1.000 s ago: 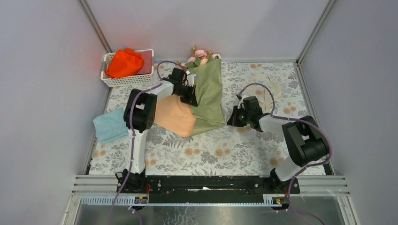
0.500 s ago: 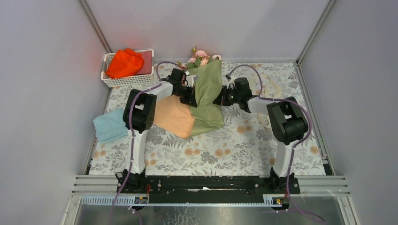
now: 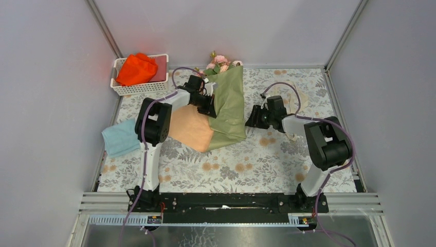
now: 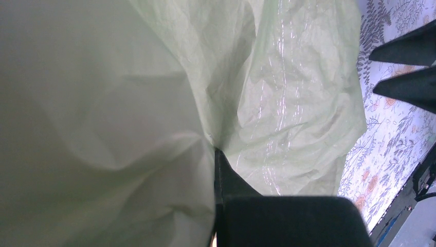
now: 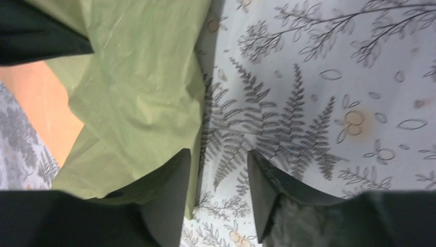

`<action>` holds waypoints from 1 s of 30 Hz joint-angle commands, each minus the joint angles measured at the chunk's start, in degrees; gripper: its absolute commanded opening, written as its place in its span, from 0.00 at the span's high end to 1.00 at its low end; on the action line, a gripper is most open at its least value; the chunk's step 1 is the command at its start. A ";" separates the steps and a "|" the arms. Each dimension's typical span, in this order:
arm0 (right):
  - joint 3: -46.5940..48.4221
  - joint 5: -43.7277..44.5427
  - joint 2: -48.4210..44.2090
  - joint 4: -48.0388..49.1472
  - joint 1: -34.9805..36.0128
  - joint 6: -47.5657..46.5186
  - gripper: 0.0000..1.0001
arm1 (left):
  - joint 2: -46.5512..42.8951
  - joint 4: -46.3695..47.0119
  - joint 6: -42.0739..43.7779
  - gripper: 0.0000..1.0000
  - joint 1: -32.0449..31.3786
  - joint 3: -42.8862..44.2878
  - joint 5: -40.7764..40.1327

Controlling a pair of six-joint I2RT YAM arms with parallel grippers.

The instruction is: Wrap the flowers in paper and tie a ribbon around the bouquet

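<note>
Mid-wrap on the fern-printed tablecloth: the olive-green paper lies folded over the stems near the table's centre. It runs toward 12 o'clock, where the pink roses poke out of its wide end by the back wall. A peach-tan flap of the same sheet spreads toward 8 o'clock, not yet rolled in.

The left gripper is closed tight on the paper's left side, and the wrist view shows the sheet bunching at its fingertip. The right gripper sits just beside the paper's right edge at 3 o'clock, jaws apart and holding nothing. One of its fingers overlaps the green edge, while the other stands over bare tablecloth.

The step in hand appears to be the wrapping itself, as the cone looks loose and only half formed. The next move likely calls for the right gripper to take that free edge and fold it across while the left pins the roll against springing open. The cream ribbon lies in loose loops at 2 o'clock, near the right arm and well apart from the paper — tying seems some way off.

A white basket holding an orange-red cloth stands at 10 o'clock, with a light blue cloth at 9 o'clock. No brand, label or writing can be read anywhere.
</note>
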 commanded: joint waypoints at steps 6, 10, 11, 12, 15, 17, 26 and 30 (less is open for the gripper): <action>-1.75 -15.48 3.14 3.47 0.35 6.29 0.43 | 1.06 -3.32 2.58 1.00 0.28 -1.16 -4.06; -3.37 -19.17 4.18 5.83 0.35 8.24 0.68 | 0.25 -3.46 3.22 1.00 0.28 -1.86 -4.76; -4.02 -19.44 3.72 5.82 0.35 8.47 0.76 | 0.04 -3.61 3.36 1.00 0.28 -1.95 -5.07; -4.68 -18.76 2.88 5.12 0.32 8.62 0.84 | -0.12 -3.79 3.54 1.00 0.29 -1.96 -5.21; -8.03 -14.69 -0.01 2.50 0.39 10.60 1.00 | -0.35 -3.90 3.75 1.00 0.21 -1.96 -5.59; -12.67 -14.67 -2.01 5.93 1.24 14.41 1.00 | -0.22 -4.04 3.80 1.00 0.11 -1.64 -5.28; -22.59 -7.30 -6.61 12.42 5.50 21.34 1.00 | -0.28 -11.13 6.74 0.33 0.11 6.23 -13.66; -22.50 -4.62 -7.68 12.00 5.79 21.96 1.00 | -10.34 -14.86 10.75 0.34 -0.53 5.19 -17.54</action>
